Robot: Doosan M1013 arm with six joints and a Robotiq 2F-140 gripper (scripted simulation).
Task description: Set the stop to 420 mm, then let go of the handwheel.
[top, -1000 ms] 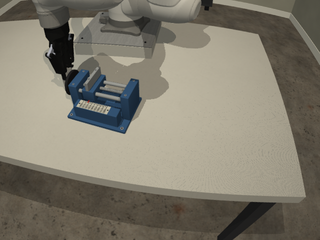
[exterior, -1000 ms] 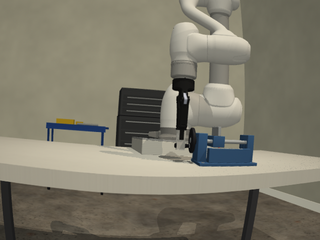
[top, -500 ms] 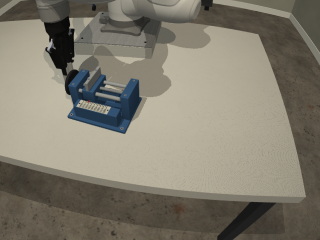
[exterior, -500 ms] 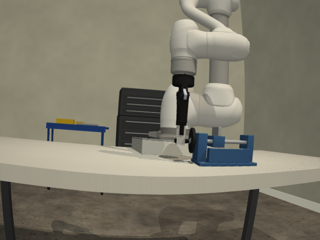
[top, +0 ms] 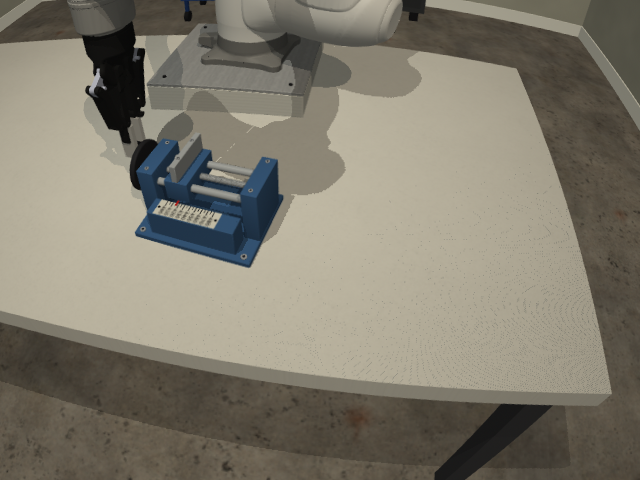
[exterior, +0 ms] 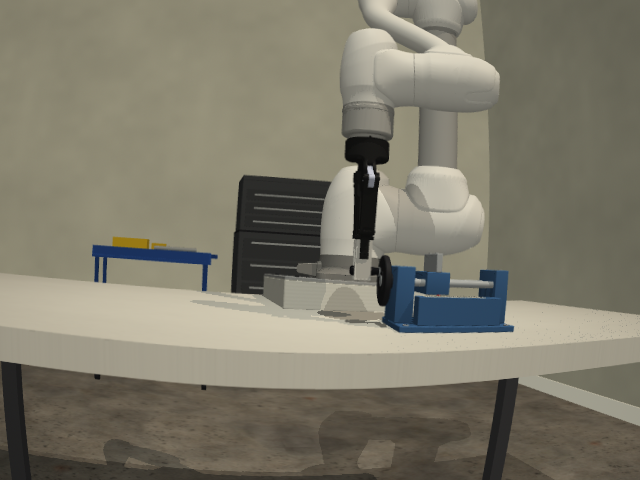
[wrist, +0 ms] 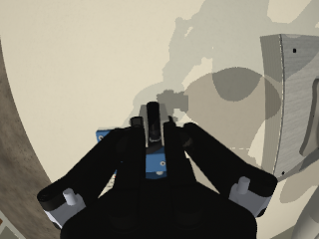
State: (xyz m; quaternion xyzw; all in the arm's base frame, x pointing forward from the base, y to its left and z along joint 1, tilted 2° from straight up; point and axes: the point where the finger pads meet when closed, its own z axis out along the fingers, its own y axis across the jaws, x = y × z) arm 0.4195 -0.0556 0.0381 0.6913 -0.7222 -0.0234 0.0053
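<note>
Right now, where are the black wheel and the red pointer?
Black wheel (top: 136,166) (exterior: 383,281): top and exterior views, on its rim.
Red pointer (top: 177,203): top view, on its tip.

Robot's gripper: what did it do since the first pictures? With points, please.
The gripper (top: 131,143) (exterior: 362,269) (wrist: 153,114) moved up, and the wheel's handle (exterior: 353,269) (wrist: 153,112) rose with it, still held. So the wheel (top: 136,167) (exterior: 383,289) turned a bit. The blue frame (top: 193,232) (exterior: 460,312) (wrist: 156,161) stayed put.
</note>
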